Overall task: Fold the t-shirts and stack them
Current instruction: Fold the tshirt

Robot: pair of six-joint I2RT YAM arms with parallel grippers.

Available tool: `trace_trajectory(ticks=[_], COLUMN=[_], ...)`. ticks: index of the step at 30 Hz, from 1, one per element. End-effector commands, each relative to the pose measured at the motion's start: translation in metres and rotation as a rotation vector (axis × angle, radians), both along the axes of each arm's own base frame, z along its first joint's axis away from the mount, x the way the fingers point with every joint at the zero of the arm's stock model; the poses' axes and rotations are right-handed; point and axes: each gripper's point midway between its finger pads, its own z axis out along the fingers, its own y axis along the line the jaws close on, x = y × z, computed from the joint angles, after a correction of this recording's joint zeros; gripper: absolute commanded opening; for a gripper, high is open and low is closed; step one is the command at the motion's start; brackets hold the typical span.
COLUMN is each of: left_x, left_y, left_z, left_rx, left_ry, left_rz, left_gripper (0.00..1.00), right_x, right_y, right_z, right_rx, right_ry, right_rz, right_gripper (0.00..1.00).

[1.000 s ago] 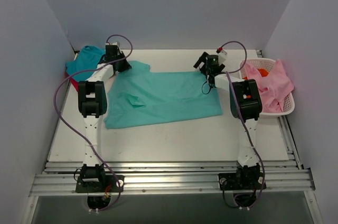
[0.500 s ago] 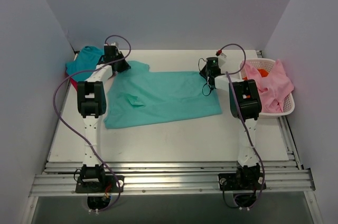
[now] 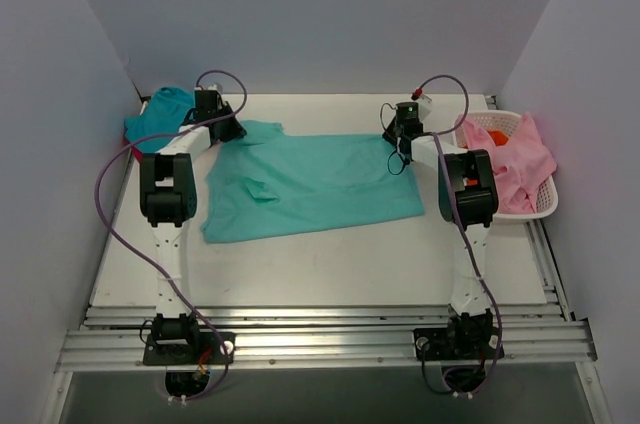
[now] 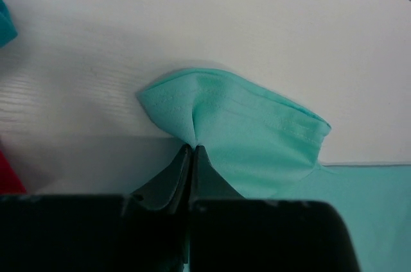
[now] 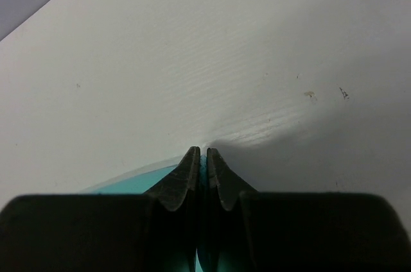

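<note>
A large mint-green t-shirt [image 3: 310,184] lies spread flat across the table's middle. My left gripper [image 3: 222,126] is shut on its far left sleeve, where the cloth [image 4: 237,137] bunches into the fingertips [image 4: 192,148]. At the shirt's far right corner my right gripper [image 3: 403,134] is shut on the hem, a sliver of mint cloth [image 5: 128,179] showing between and beside its jaws [image 5: 202,151]. A darker teal t-shirt [image 3: 158,114] lies crumpled at the far left, with a bit of magenta-red cloth [image 4: 9,176] under it.
A white lattice basket [image 3: 540,206] stands at the right edge, holding pink cloth [image 3: 520,164] and something orange [image 3: 495,136]. Grey walls close in the table on both sides and at the back. Metal rails [image 3: 320,334] run along the near edge.
My right gripper moved to the shirt's far right corner and closed on the hem. The left gripper kept its hold on the sleeve and shifted slightly; the shirt's left side slid a little.
</note>
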Motion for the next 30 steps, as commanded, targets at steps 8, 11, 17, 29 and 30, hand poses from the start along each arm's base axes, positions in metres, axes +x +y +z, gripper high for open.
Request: trace_trajectory(ticks=[8,11,17,29,30], left_x=[-0.013,-0.025,-0.059,-0.146,-0.152], left_y=[0.007,0.005,0.004,0.000,0.001], left_z=[0.131,0.141,0.144,0.149,0.149], left_rx=[0.020,0.031,0.037,0.076,0.081], left_ry=[-0.202,-0.204,-0.185,-0.192,-0.192], left_rz=[-0.007,-0.024,-0.035,-0.034,-0.027], left_gripper=[0.02,0.02,0.02,0.02,0.02], right_x=[0.002,-0.006,-0.032,-0.091,-0.099], right_y=[-0.006,-0.005,-0.011,-0.020,-0.019], right_z=[0.067,0.080,0.086,0.107,0.103], right_rx=[-0.036,-0.033,-0.053,-0.090,-0.091], right_ry=[-0.057,-0.069,-0.046,-0.033,-0.023], right_rz=[0.043,0.053,0.052,0.039,0.043], right_gripper=[0.00,0.00,0.00,0.00,0.00])
